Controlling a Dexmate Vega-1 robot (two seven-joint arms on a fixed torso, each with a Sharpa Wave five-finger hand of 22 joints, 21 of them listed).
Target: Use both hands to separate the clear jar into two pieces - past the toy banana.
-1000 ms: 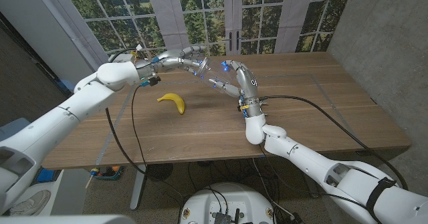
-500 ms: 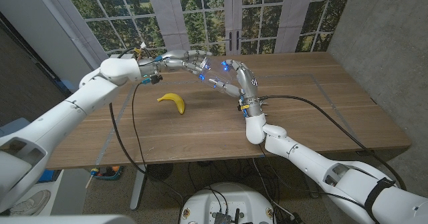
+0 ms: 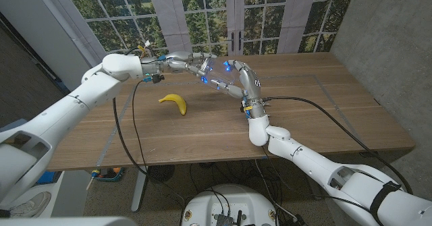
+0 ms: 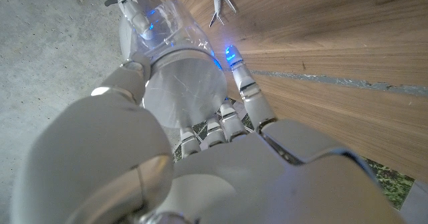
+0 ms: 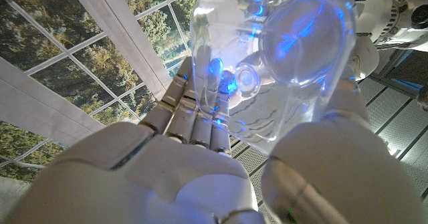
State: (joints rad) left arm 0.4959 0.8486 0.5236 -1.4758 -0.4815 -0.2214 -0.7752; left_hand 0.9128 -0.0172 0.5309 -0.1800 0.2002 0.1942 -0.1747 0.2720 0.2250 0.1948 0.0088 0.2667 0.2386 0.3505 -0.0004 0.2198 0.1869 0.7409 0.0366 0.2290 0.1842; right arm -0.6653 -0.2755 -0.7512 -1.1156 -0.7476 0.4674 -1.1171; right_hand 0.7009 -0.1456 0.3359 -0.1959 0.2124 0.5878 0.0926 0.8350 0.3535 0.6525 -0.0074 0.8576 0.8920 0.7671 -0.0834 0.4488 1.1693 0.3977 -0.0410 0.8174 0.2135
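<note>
Head view, clear jar (image 3: 210,67) horiz btwn both hands, lid left.

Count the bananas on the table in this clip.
1. The banana lies on the table toward the robot's left, nearer the robot than the jar held between the two hands.

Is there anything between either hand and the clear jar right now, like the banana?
Nothing visible. The left hand is open around the lid end of the clear jar and the right hand holds its body, above the table. The toy banana lies on the table nearer the robot, apart from both.
</note>
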